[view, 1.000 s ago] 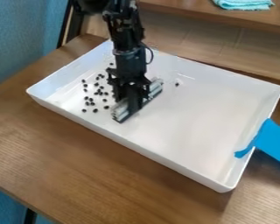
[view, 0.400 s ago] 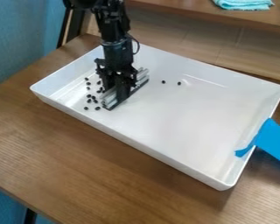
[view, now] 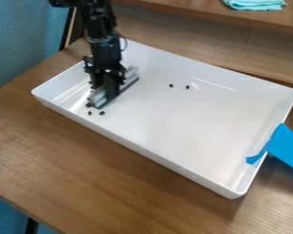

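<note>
Few blk bits lie in wht tray, near close end of gry bar. Pincer pinches bar abt mid-length, ends sticking out either side. 2 stray bits well apart; teal cloth on shelf behind.

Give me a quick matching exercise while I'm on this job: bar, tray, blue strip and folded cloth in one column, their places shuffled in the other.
Things
1. Silver bar
2. Tray
3. Blue strip
4. Folded cloth

Places
A. Over the rim at the right of the view
B. On the wooden ledge at the top of the view
C. In the hand, by the left of the view
D. Flat on the brown tabletop

Right pairs: 1-C, 2-D, 3-A, 4-B
</note>
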`<state>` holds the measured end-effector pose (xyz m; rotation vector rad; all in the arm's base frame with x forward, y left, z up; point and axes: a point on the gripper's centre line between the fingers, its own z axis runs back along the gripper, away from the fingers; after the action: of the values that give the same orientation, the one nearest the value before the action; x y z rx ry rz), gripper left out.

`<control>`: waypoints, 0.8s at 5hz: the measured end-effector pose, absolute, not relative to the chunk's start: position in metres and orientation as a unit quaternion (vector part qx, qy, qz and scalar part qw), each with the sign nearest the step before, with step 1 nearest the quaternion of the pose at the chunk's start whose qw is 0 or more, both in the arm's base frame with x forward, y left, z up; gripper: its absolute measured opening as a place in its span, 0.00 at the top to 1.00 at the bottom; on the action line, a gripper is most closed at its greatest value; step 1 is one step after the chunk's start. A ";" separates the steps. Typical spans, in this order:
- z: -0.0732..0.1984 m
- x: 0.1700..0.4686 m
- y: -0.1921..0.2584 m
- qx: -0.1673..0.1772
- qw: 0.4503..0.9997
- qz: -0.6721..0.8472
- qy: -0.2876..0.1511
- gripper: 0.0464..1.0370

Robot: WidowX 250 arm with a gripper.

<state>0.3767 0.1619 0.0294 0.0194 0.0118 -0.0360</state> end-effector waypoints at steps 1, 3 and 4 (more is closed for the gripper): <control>0.029 0.374 0.183 0.014 1.000 -0.013 0.014 0.65; 0.031 0.370 0.197 0.001 1.000 -0.013 0.016 0.65; 0.041 0.353 0.188 -0.030 0.999 -0.011 0.015 0.65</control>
<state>0.3534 0.1884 0.0405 -0.0599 0.0292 -0.0212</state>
